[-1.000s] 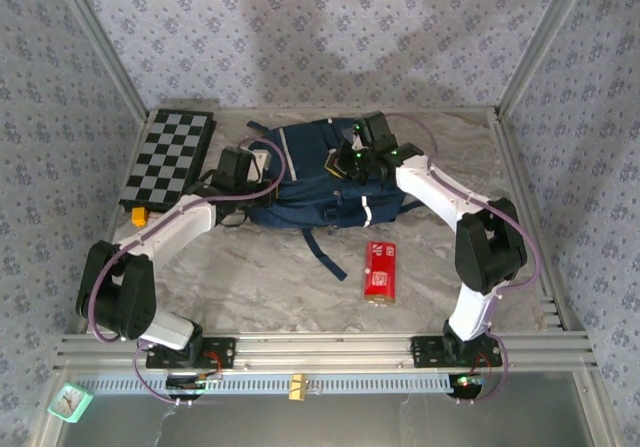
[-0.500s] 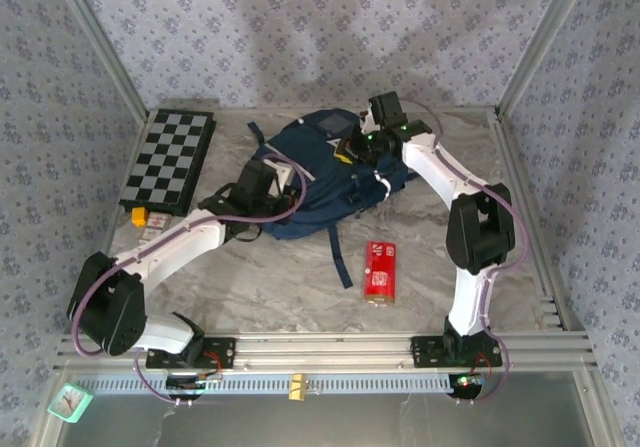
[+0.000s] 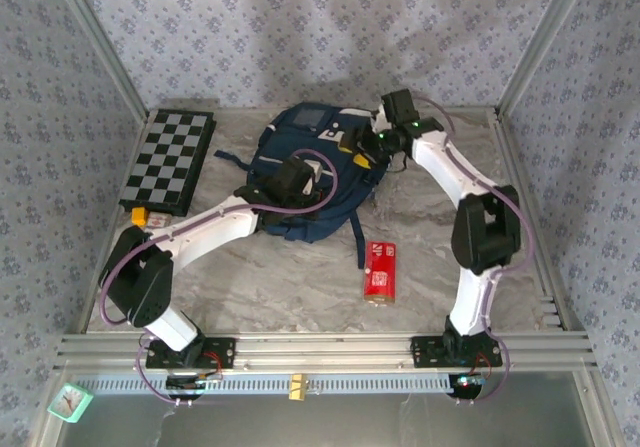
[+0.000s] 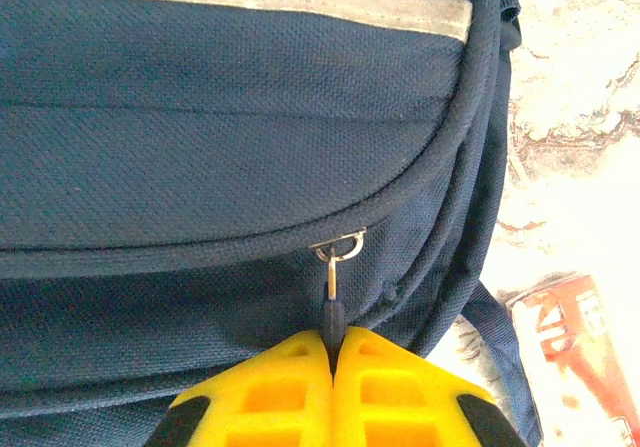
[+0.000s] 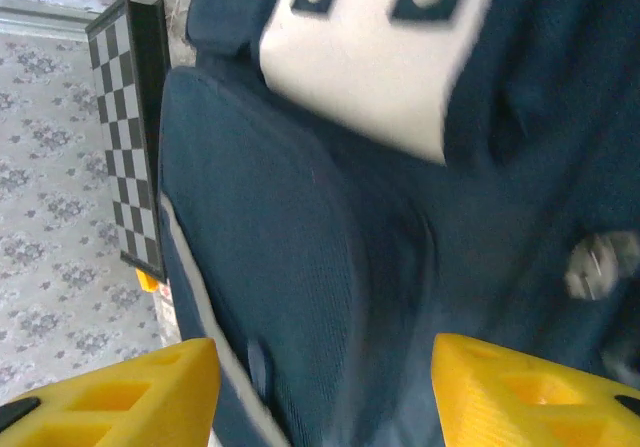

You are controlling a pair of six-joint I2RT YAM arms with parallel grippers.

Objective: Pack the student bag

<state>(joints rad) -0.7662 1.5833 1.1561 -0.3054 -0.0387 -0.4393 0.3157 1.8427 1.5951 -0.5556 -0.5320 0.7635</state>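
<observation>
The student bag [image 3: 320,172] is a navy backpack lying at the back middle of the table, its white patch [image 5: 370,57] facing up. My left gripper [image 3: 304,179] rests on the bag's front and is shut on the dark zipper pull [image 4: 333,312], whose metal ring hangs from the curved zip seam. The yellow fingers [image 4: 270,382] meet tightly around the pull. Over the bag's far right side hovers my right gripper [image 3: 362,147], open. In the right wrist view its gripper [image 5: 320,372] has navy fabric [image 5: 260,227] beyond the gap and nothing held.
A red packet [image 3: 379,270] lies in front of the bag, right of centre; it is the red packet [image 4: 575,337] at the left wrist view's edge. A chessboard [image 3: 170,160] lies back left, with a small yellow item [image 3: 140,215] at its near end. A loose strap [image 3: 357,235] trails forward.
The bag has turned slightly in about the same spot. My left arm stretched right with the zipper pull. My right gripper went from shut to open and let go of the bag.
</observation>
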